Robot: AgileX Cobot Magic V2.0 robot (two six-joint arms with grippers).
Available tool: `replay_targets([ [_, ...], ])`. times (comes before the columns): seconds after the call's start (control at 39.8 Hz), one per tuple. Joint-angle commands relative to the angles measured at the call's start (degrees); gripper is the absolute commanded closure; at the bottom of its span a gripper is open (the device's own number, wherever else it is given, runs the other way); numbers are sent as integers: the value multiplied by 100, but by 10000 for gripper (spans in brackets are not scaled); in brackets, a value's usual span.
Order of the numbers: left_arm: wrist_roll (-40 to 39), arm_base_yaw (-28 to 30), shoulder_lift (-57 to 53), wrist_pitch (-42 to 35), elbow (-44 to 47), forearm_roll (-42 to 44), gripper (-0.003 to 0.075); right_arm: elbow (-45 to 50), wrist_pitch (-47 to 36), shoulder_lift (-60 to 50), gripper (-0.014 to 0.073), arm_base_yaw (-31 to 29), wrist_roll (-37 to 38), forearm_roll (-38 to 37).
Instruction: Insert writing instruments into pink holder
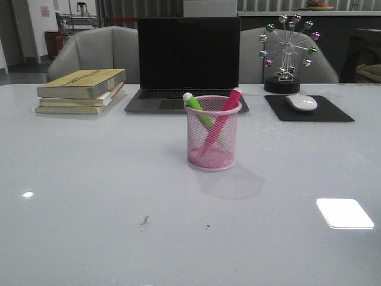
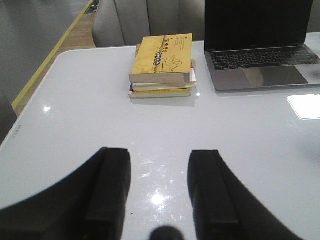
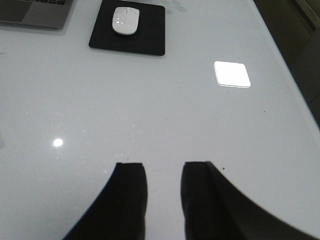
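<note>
The pink wire-mesh holder stands upright at the middle of the white table. Inside it lean two markers: a green marker with a pale tip toward the left rim, and a magenta marker toward the right rim. Neither arm shows in the front view. My left gripper is open over bare table, with nothing between its fingers. My right gripper is open too, also above bare table and holding nothing. The holder is out of both wrist views.
A laptop sits behind the holder. A stack of books lies at the back left. At the back right are a black mouse pad with a white mouse and a ball ornament.
</note>
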Motion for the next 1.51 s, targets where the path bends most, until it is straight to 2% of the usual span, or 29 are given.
replay_targets([
  [0.0, -43, 11, -20, -543, -187, -15, 365, -157, -441, -10, 274, -7, -23, -19],
  [0.48, -43, 11, -20, -543, -187, -15, 365, -157, -535, -10, 283, -6, -23, 42],
  [0.58, -43, 11, -20, -543, -187, -15, 365, -157, -535, -10, 375, -6, -23, 91],
  [0.7, -43, 11, -20, -543, -187, -15, 365, -157, -540, -10, 543, 14, -23, 219],
  [1.06, -43, 11, -20, -543, -187, -15, 365, -157, -679, -10, 536, 637, -23, 314],
  [1.48, -43, 11, -20, -532, -187, -15, 365, -157, -679, -10, 536, 646, -23, 314],
])
